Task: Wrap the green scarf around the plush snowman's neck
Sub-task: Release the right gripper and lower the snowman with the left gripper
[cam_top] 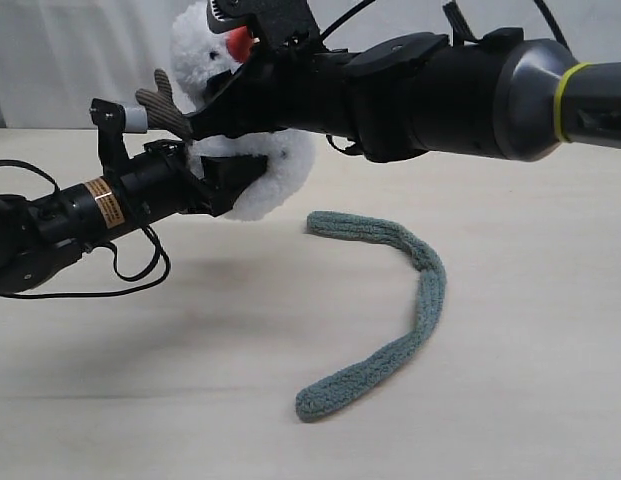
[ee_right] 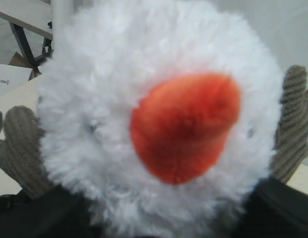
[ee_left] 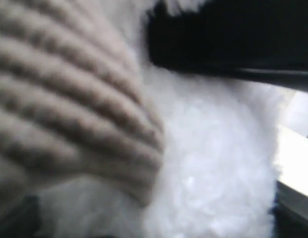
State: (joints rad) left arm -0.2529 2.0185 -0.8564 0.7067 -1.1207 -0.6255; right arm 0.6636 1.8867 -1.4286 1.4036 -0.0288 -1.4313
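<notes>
Jaws of right gripper [ee_right: 158,215] tight around upright plush snowman [cam_top: 202,52], nose rightward; left gripper [cam_top: 225,175] at body, grip unclear.

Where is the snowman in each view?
Exterior: snowman is upper left of centre, partly hidden, with a twig arm sticking out on the picture's left.
Left wrist: its white fur fills most of the picture, too close to show its shape.
Right wrist: its face fills the picture, with the orange nose in the middle.
Landmark: the ribbed brown twig arm, seen in all three views.
</notes>
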